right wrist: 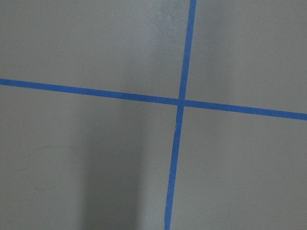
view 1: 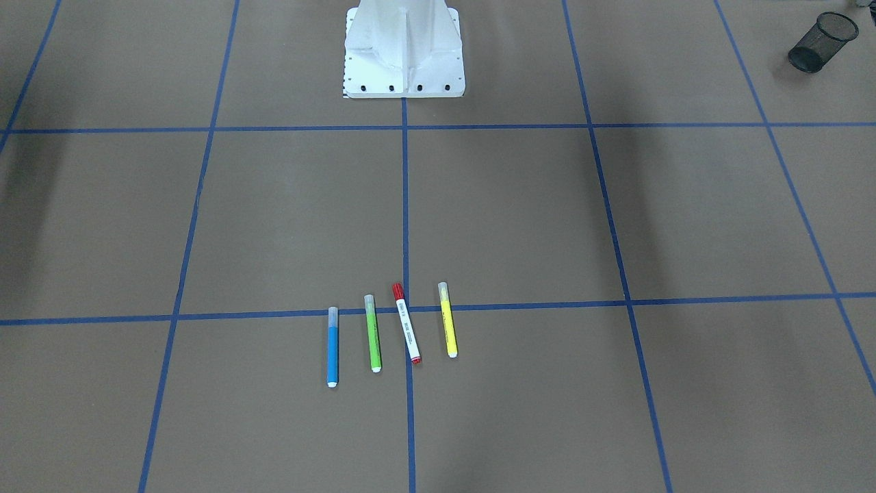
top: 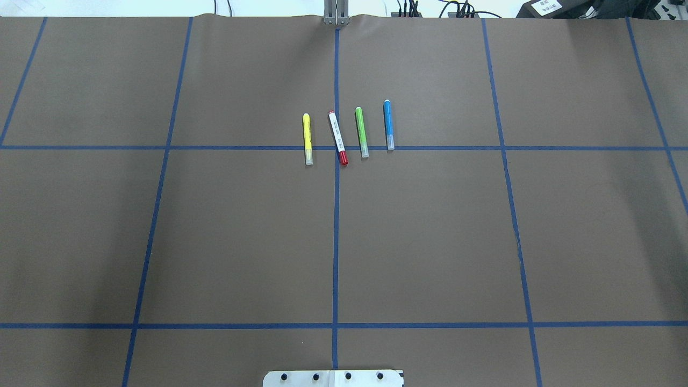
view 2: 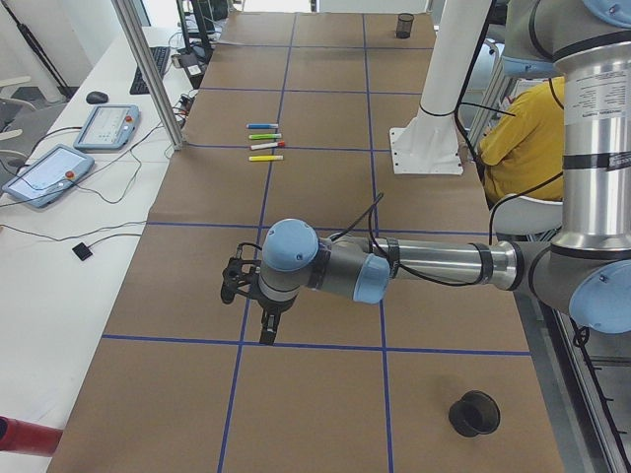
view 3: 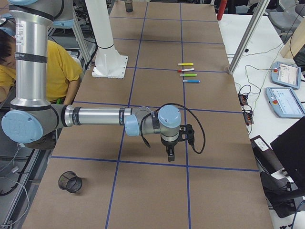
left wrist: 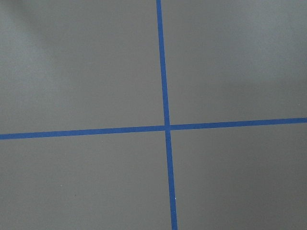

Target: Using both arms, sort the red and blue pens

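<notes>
Both the red pen and blue pen lie parallel, running fore-aft, red nearer the left gripper, blue nearer the right gripper. Both grippers are well apart from them; can't tell if their jaws are apart or together.

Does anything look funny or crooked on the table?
Yes. The white marker with the red cap lies slanted across the blue tape line, while the yellow marker, green marker and blue marker lie nearly straight, side by side. Nothing looks broken.
</notes>
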